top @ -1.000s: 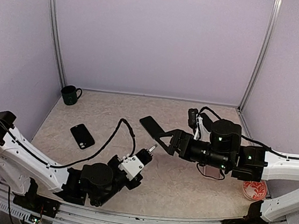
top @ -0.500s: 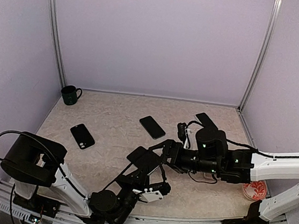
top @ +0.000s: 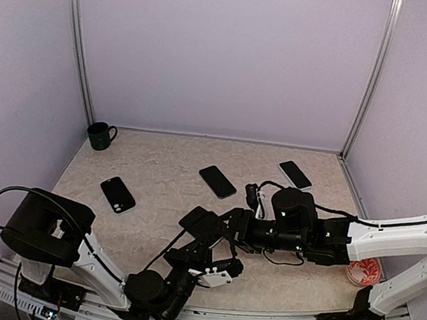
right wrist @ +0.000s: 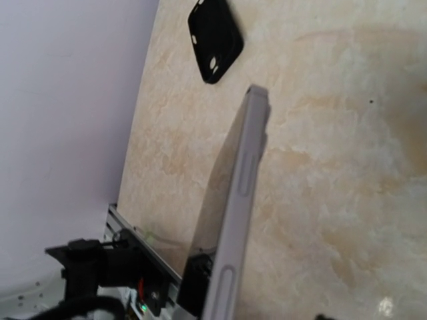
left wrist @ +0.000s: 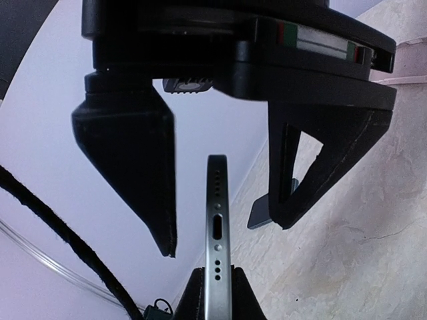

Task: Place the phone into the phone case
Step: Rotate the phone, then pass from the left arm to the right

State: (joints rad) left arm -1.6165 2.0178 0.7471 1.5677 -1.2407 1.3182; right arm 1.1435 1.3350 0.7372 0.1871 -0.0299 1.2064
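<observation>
My left gripper (top: 202,244) is shut on the lower end of a dark phone (top: 205,223) with a silver edge and holds it up above the table. In the left wrist view the phone (left wrist: 218,213) stands edge-on between my left fingers (left wrist: 193,297). The right gripper (top: 227,227) straddles the phone's top, its jaws open with a gap on each side. The right wrist view shows the phone's silver side (right wrist: 240,193) but none of its own fingers. The black phone case (top: 118,194) lies flat on the left of the table, also seen as the case (right wrist: 215,39).
Two more dark phones lie flat, one mid-table (top: 218,181) and one at the back right (top: 295,174). A dark green mug (top: 100,135) stands in the back left corner. A red-patterned dish (top: 362,271) sits near the right edge. Cables hang near both wrists.
The left arm has swung into a new pose and still holds the phone up. The right gripper has moved left and down over the phone, and its jaws have narrowed.
</observation>
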